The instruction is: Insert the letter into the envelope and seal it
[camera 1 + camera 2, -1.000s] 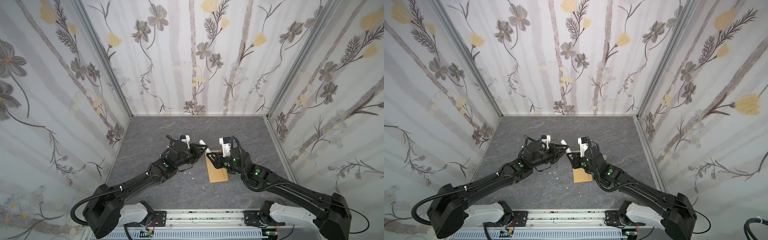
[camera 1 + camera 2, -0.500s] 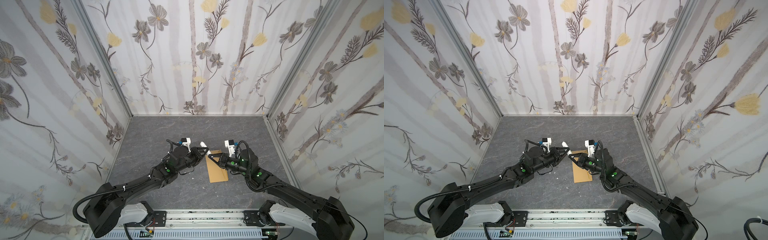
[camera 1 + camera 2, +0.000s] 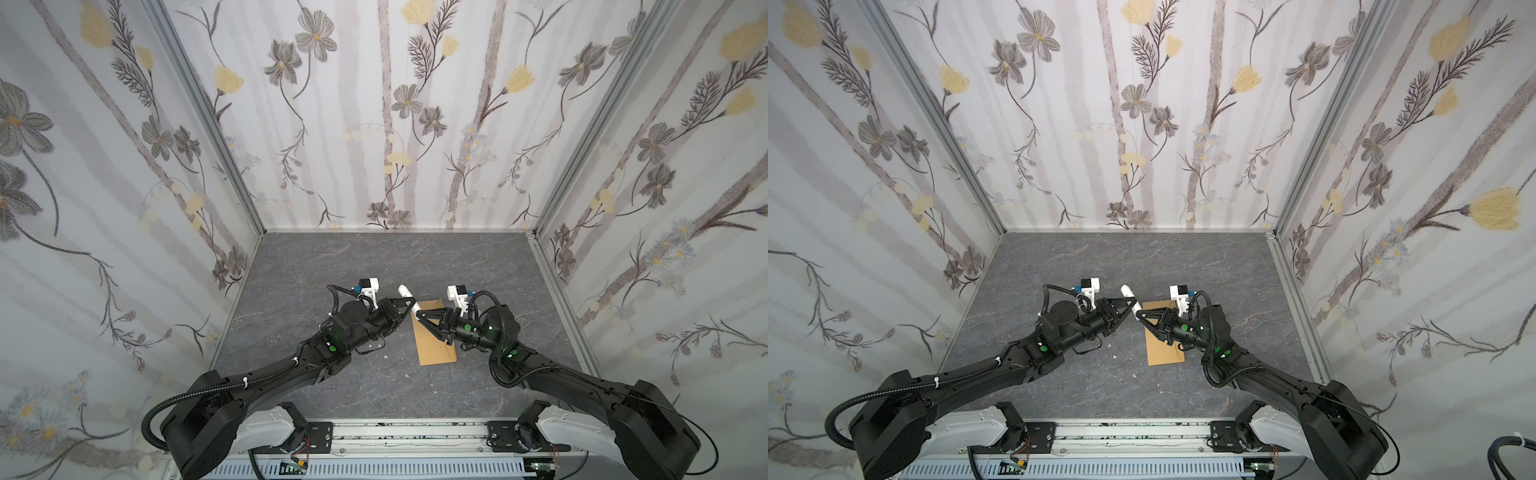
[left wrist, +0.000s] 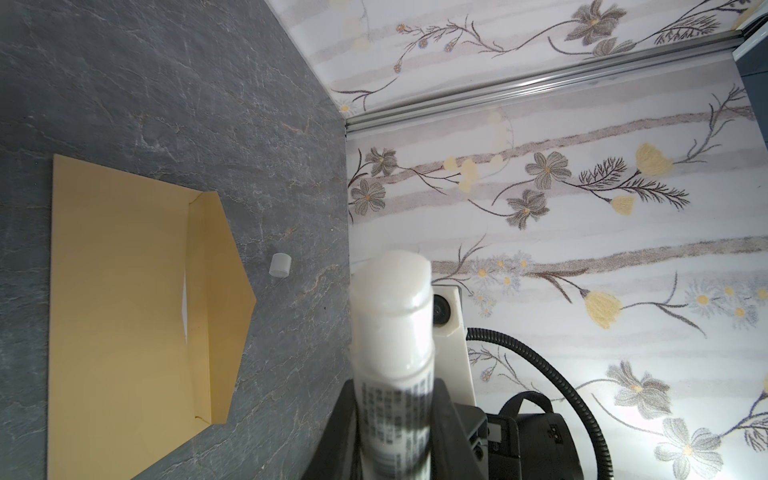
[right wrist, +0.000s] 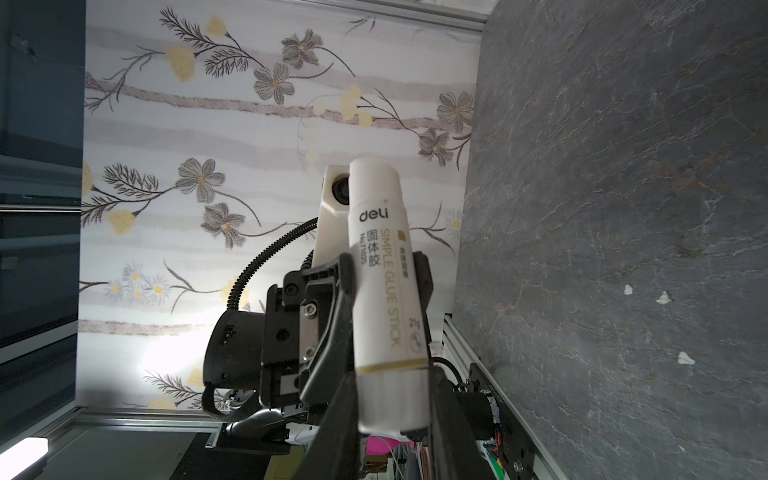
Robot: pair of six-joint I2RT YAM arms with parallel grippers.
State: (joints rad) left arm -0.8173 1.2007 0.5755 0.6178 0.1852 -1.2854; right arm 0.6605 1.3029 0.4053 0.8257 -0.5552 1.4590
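Note:
The kraft-brown envelope (image 3: 436, 345) (image 3: 1163, 347) lies flat on the grey floor, with its pointed flap (image 4: 220, 286) folded open. A thin white sliver (image 4: 184, 307) shows at its mouth; otherwise the letter is hidden. Above the envelope's far end both grippers hold one white glue stick (image 3: 406, 297) (image 5: 384, 291). My left gripper (image 3: 409, 309) (image 4: 392, 399) is shut on its labelled middle, and the bare glue end (image 4: 390, 286) points away from it. My right gripper (image 3: 420, 314) (image 5: 392, 399) is shut on the stick's base, below the gold band.
A small white cap (image 4: 279, 264) stands on the floor just beyond the flap's point. A few white crumbs (image 3: 385, 356) (image 5: 685, 358) lie near the envelope. Floral walls enclose the floor on three sides, and the arm-base rail (image 3: 395, 432) runs along the front.
The right wrist has rolled and moved a little to the right, while its jaws stay on the glue stick's base. The left gripper and the envelope have hardly moved.

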